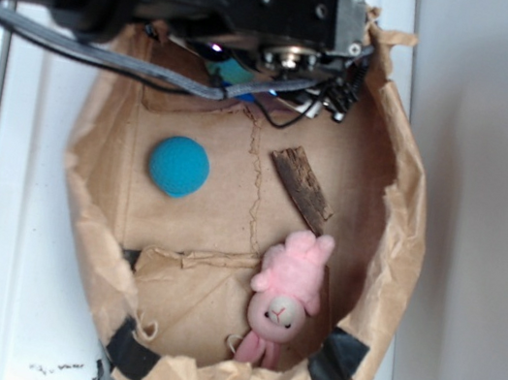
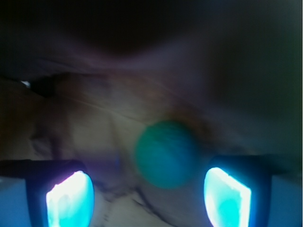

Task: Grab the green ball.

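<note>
The green ball [image 2: 166, 153] shows blurred in the wrist view, resting on the brown paper just ahead of and between my gripper's [image 2: 149, 194] two glowing pads [image 2: 70, 198]. The gripper is open, its fingers wide apart and touching nothing; the ball sits nearer the right pad. In the exterior view only a teal-green sliver of the green ball [image 1: 228, 69] peeks out under the arm at the bag's far edge, where the gripper [image 1: 248, 86] is mostly hidden by the black arm.
Everything lies inside a crumpled brown paper bag [image 1: 402, 246] with rolled walls. A smooth blue ball [image 1: 179, 166] sits at its left, a brown bark piece [image 1: 301, 187] in the middle, a pink plush bunny [image 1: 286, 294] near the front.
</note>
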